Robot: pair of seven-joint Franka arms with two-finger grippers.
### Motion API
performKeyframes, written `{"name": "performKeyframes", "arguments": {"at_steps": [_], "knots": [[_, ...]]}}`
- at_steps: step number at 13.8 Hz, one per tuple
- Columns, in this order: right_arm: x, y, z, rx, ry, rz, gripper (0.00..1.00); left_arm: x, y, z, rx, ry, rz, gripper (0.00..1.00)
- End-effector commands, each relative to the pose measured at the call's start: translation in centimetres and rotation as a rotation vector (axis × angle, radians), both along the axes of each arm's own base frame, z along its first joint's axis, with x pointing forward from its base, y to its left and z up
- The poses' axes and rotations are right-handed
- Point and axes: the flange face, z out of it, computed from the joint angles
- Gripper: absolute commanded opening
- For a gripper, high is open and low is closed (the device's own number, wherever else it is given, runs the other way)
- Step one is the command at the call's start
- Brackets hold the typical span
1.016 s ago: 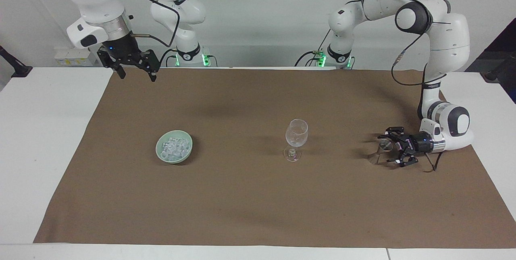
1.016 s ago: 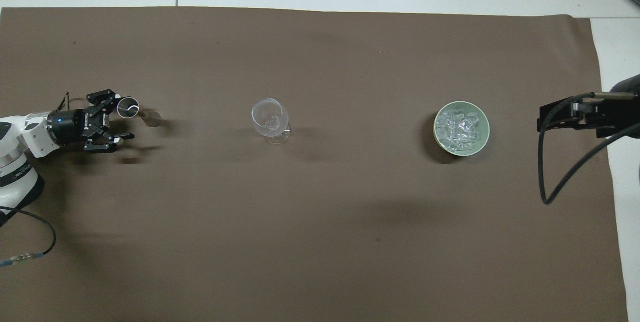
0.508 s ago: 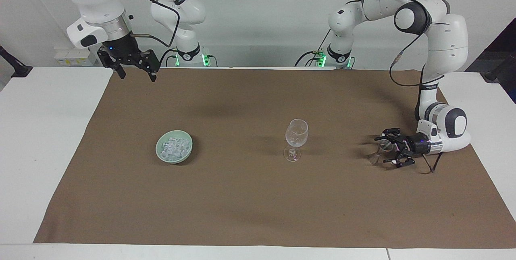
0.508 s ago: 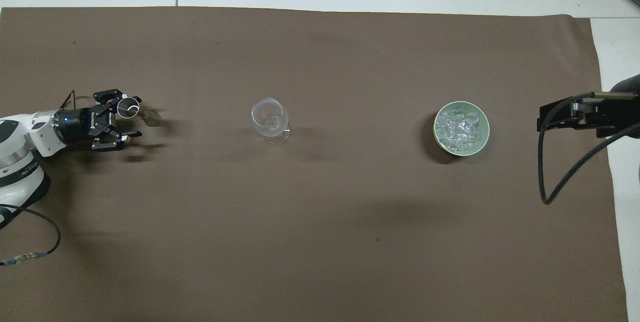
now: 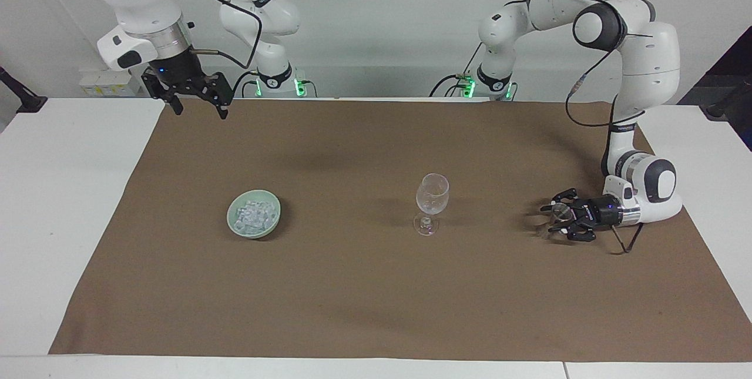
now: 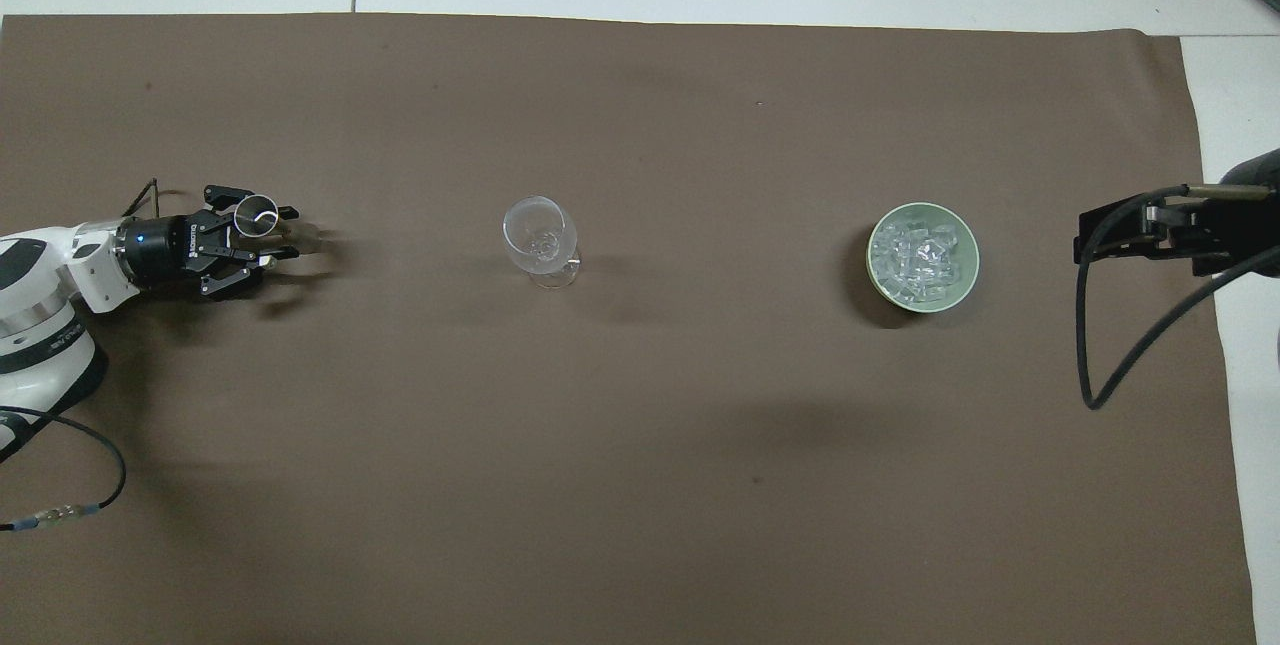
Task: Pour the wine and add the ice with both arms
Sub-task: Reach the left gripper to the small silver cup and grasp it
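A small metal jigger [image 5: 552, 220] stands on the brown cloth at the left arm's end of the table. My left gripper [image 5: 557, 218] lies low and sideways with its fingers closing around the vessel [image 6: 258, 218]. Whether the vessel holds wine I cannot tell. A clear stemmed glass [image 5: 432, 201] stands upright mid-table, with nothing showing in it. Toward the right arm's end sits a pale green bowl [image 5: 258, 233] heaped with ice [image 5: 254, 212]. My right gripper [image 5: 200, 112] hangs open, high above the cloth's edge by the robots, and the right arm waits.
The brown cloth [image 5: 352, 297] covers most of the white table [image 5: 59, 203]. A black cable [image 6: 1100, 345] loops down from the right arm over the cloth's end. Glass [image 6: 541, 237] and bowl [image 6: 922, 305] stand in one row with the vessel.
My left gripper is closing its fingers in around the small metal jigger and has shifted slightly. The right arm, the glass and the bowl have stayed put.
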Motion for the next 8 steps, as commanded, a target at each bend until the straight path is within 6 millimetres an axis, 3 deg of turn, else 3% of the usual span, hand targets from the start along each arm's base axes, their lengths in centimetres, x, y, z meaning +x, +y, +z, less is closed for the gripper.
{"name": "performKeyframes", "arguments": {"at_steps": [1,4,8], "knots": [[0.2,-0.3,0.1,0.017,-0.008,0.02,1.0,-0.1,0.1,-0.1,0.001,-0.017,0.026,0.38],[0.2,-0.3,0.1,0.017,-0.007,0.02,1.0,-0.1,0.2,-0.1,0.003,-0.016,0.027,0.18],[0.2,-0.3,0.1,0.017,-0.007,0.02,1.0,0.4,-0.4,1.0,0.01,-0.029,0.015,0.01]]}}
